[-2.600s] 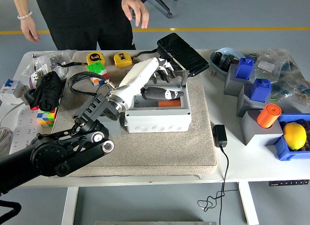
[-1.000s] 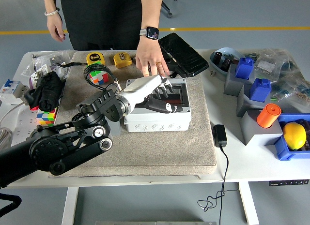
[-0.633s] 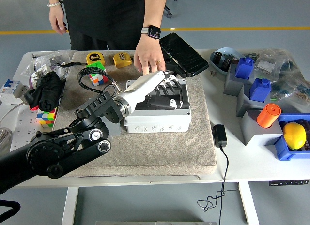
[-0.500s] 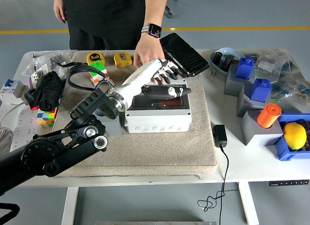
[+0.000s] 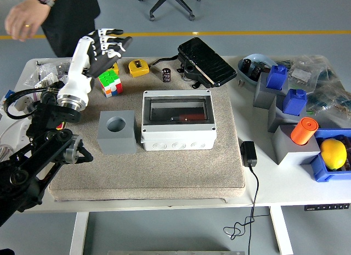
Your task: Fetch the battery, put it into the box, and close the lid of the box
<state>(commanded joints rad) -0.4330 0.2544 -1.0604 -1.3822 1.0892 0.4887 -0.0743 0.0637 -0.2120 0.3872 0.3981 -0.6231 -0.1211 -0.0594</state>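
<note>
Now, left hand (image 5: 104, 45): I see fingers spread, holding nothing, raised clear.
Battery (image 5: 166, 74): upright on desk (image 5: 258, 181), right of the hand, awaiting pickup.
Box (image 5: 177, 119): below-right, lid down.

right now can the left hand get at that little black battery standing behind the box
Probably yes. The left hand hovers open above the mat's far left corner, and only the yellow tape measure lies between it and the battery.

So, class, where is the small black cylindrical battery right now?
In the head view, the small black cylindrical battery stands at the table's far side, between the yellow tape measure on its left and the black lid-like case on its right.
</note>
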